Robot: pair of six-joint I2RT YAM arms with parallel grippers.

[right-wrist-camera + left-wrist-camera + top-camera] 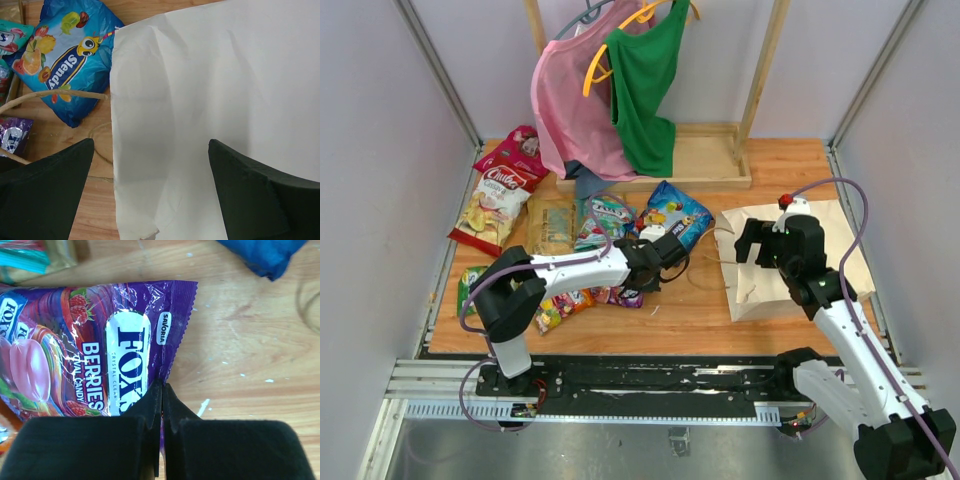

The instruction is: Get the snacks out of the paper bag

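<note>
The cream paper bag (pixel 795 262) lies flat on the right of the wooden table, its mouth and loop handle (pixel 55 95) facing left. My right gripper (pixel 150 145) hovers open over the bag's left part (pixel 210 90), nothing between its fingers. My left gripper (pixel 161 386) is shut on the corner of a purple Fox's berries snack packet (pixel 95 350), which lies low over the wood. In the top view that gripper (pixel 668 250) sits mid-table, left of the bag. A blue snack packet (pixel 675 215) lies by the bag's mouth. Whatever is inside the bag is hidden.
Several more packets lie on the left: red ones (pixel 515 150), a red-white one (pixel 495 205), gold (pixel 552 228), teal (pixel 605 215), green (pixel 470 285) and orange-yellow (pixel 560 305). A wooden clothes rack (pixel 705 165) with pink (pixel 570 110) and green (pixel 645 80) garments stands at the back.
</note>
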